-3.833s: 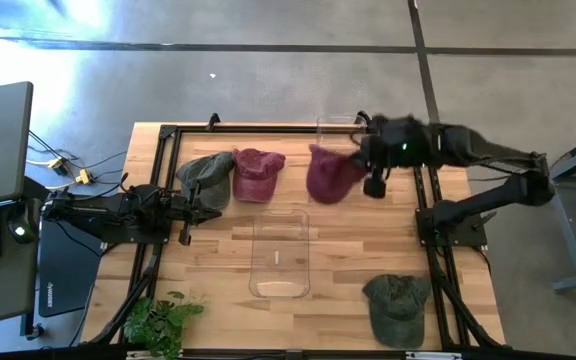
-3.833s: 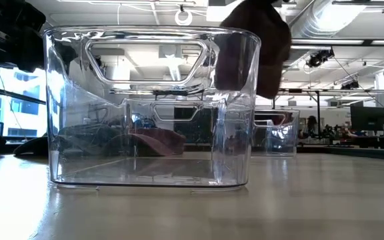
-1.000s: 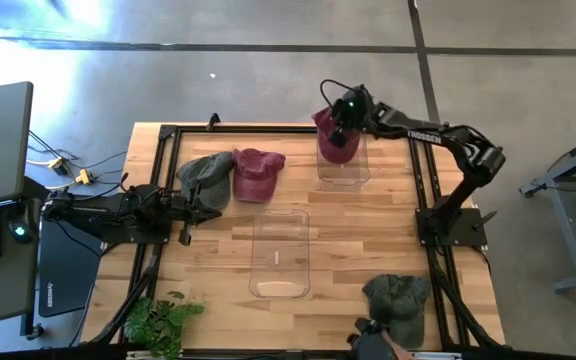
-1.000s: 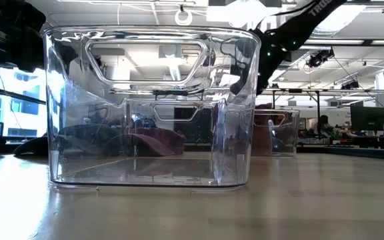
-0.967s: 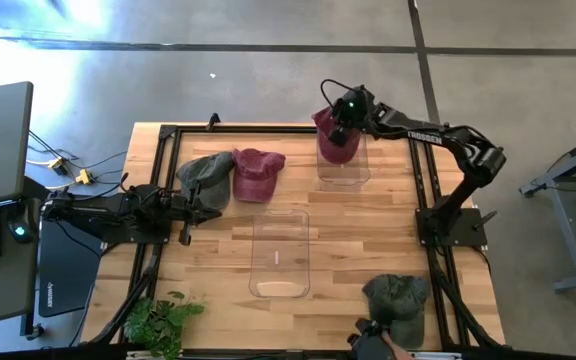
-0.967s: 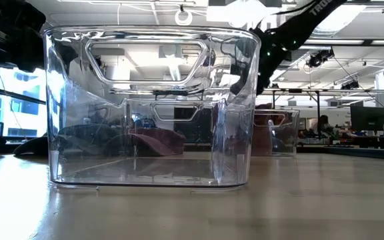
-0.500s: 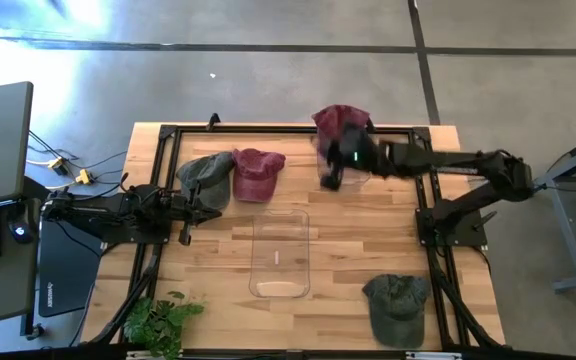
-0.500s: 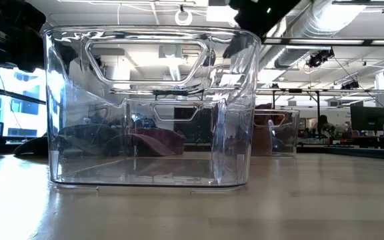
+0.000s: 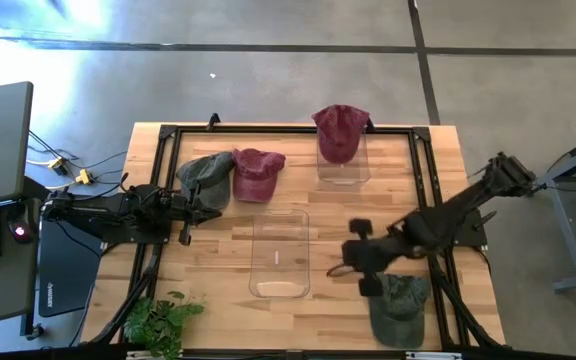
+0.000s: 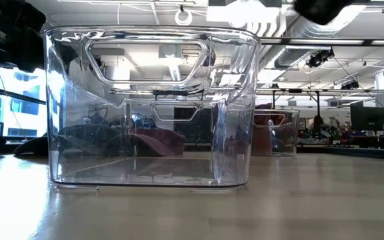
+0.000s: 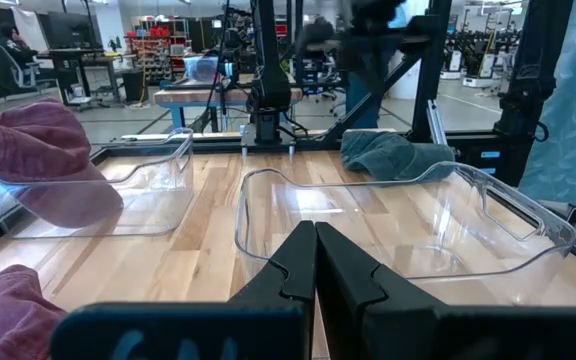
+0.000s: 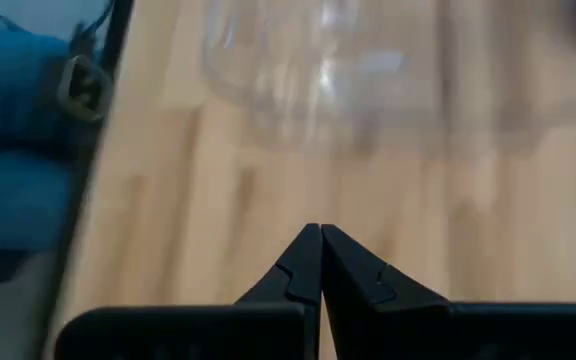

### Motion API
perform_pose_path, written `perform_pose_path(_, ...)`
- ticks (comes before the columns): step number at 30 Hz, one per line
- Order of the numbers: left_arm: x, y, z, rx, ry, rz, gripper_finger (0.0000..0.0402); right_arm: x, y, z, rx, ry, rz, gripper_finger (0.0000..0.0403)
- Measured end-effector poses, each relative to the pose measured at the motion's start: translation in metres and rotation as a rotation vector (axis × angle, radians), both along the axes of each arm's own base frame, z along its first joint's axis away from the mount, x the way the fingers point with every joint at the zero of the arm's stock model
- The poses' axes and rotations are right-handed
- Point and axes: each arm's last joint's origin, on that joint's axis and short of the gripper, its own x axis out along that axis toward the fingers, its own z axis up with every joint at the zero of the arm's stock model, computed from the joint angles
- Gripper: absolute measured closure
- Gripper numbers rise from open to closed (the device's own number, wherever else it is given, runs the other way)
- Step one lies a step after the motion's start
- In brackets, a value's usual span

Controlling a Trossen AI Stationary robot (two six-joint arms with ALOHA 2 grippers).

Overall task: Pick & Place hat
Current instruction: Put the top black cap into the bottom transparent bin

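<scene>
A maroon hat [image 9: 340, 130] lies draped over the far rim of a clear bin [image 9: 344, 168] at the table's far edge; the left wrist view shows this hat [image 11: 43, 160] hanging over that bin's wall [image 11: 143, 185]. My right gripper [image 9: 340, 268] is shut and hovers near the table's near right, between the middle clear bin [image 9: 281, 252] and a green hat [image 9: 398, 305] lying flat on the wood. My left gripper [image 9: 208, 212] is shut and waits at the left, beside a green hat [image 9: 204, 178] and a second maroon hat [image 9: 257, 172].
The middle bin [image 10: 152, 107] fills the low view, with the far bin [image 10: 276, 133] behind it. Black frame rails [image 9: 424, 190] run along both sides of the table. A potted plant [image 9: 158, 320] stands at the near left corner. Bare wood lies between the two bins.
My right gripper has left the maroon hat on the far bin's rim, then swung fast toward the near edge, and now hovers by the near green hat. The maroon hat stays draped on the far bin. A hand at the near edge has gone.
</scene>
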Motion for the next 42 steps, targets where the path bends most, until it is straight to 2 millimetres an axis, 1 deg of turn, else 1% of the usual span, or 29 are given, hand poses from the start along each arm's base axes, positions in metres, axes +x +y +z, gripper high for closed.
perform_pose_path(3, 0.0, 0.0, 0.0, 0.0, -0.001, 0.0, 0.0401, -0.015, 0.009, -0.006, 0.081, 0.13, -0.144, 0.0399)
perform_pose_path(6, 0.0, 0.0, 0.0, 0.0, -0.001, 0.0, 0.0401, -0.03, 0.013, -0.011, 0.144, 0.265, -0.318, 0.0384)
perform_pose_path(10, 0.0, 0.0, 0.0, -0.005, -0.002, 0.0, 0.0401, -0.048, 0.021, -0.014, 0.201, 0.415, -0.451, 0.0343)
perform_pose_path(12, 0.0, 0.0, 0.0, -0.063, 0.003, -0.015, 0.0401, -0.055, 0.025, -0.015, 0.204, 0.444, -0.52, 0.0314)
perform_pose_path(14, 0.0, -0.001, 0.0, -0.144, 0.009, -0.028, 0.0401, -0.058, 0.029, -0.015, 0.199, 0.411, -0.559, 0.0286)
perform_pose_path(17, 0.0, 0.0, 0.0, -0.236, 0.016, -0.01, 0.0401, -0.061, 0.037, -0.014, 0.177, 0.304, -0.571, 0.0248)
perform_pose_path(19, 0.0, -0.001, 0.0, -0.307, 0.022, -0.021, 0.0401, -0.062, 0.043, -0.012, 0.177, 0.222, -0.574, 0.0228)
perform_pose_path(21, 0.0, -0.001, 0.002, -0.34, 0.017, -0.038, 0.0401, -0.063, 0.048, -0.011, 0.191, 0.16, -0.564, 0.0214)
perform_pose_path(23, 0.0, 0.001, 0.003, -0.336, -0.007, 0.015, 0.0401, -0.063, 0.053, -0.009, 0.208, 0.127, -0.545, 0.0206)
perform_pose_path(25, 0.001, 0.003, 0.005, -0.319, -0.02, 0.115, 0.0401, -0.062, 0.055, -0.008, 0.226, 0.119, -0.536, 0.0203)
perform_pose_path(27, 0.002, 0.006, 0.006, -0.298, 0.053, 0.21, 0.0401, -0.062, 0.055, -0.008, 0.23, 0.119, -0.535, 0.0203)
perform_pose_path(29, 0.003, 0.008, 0.016, -0.28, 0.111, 0.294, 0.0402, -0.062, 0.055, -0.008, 0.227, 0.117, -0.533, 0.0206)
perform_pose_path(32, 0.007, 0.01, 0.037, -0.25, 0.224, 0.424, 0.0402, -0.062, 0.055, -0.008, 0.209, 0.093, -0.527, 0.0211)
perform_pose_path(34, 0.013, 0.011, 0.055, -0.231, 0.32, 0.485, 0.0402, -0.061, 0.055, -0.008, 0.2, 0.082, -0.524, 0.0215)
perform_pose_path(36, 0.023, 0.012, 0.077, -0.213, 0.395, 0.544, 0.0401, -0.061, 0.055, -0.008, 0.19, 0.07, -0.514, 0.0219)
perform_pose_path(39, 0.037, 0.016, 0.105, -0.168, 0.583, 0.697, 0.0401, -0.06, 0.054, -0.007, 0.177, 0.052, -0.515, 0.0224)
perform_pose_path(42, 0.058, 0.029, 0.127, -0.164, 0.8, 0.866, 0.0394, -0.059, 0.055, -0.006, 0.172, 0.018, -0.51, 0.023)
